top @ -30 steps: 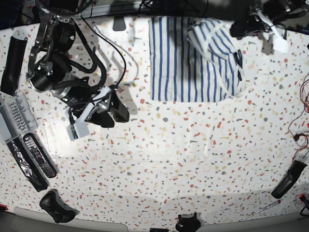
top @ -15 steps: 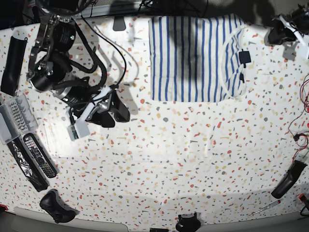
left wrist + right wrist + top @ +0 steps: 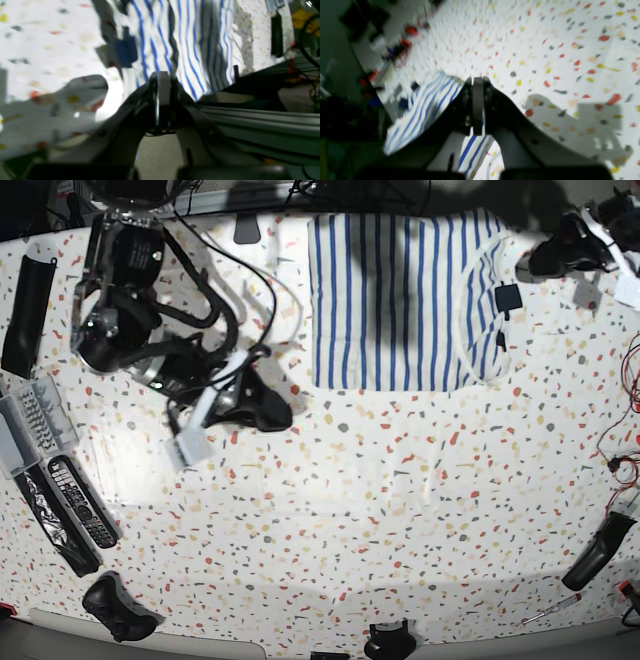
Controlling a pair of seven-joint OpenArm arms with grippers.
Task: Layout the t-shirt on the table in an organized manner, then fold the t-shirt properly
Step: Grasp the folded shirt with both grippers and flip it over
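The striped t-shirt (image 3: 400, 300) lies folded into a flat rectangle at the far middle of the table (image 3: 400, 510), its dark tag (image 3: 506, 297) at its right edge. My left gripper (image 3: 548, 255) is shut and empty, just right of the shirt's far right corner. In the left wrist view the shut gripper (image 3: 160, 77) points at the shirt (image 3: 192, 37) and the tag (image 3: 126, 52). My right gripper (image 3: 270, 408) is shut and empty over bare table, left of and nearer than the shirt. In the right wrist view the gripper (image 3: 477, 82) is shut, with the shirt (image 3: 427, 105) behind it.
Remote controls (image 3: 75, 500), a grey box (image 3: 30, 420) and a black bar (image 3: 25, 300) lie along the left edge. A black controller (image 3: 115, 605) sits front left. A black handle (image 3: 597, 552), a screwdriver (image 3: 550, 610) and red wires (image 3: 628, 370) are at the right.
The left gripper let go of the folded-over sleeve, which now lies flat, and drew off to the right. The right arm swung its gripper to the right, towards the shirt.
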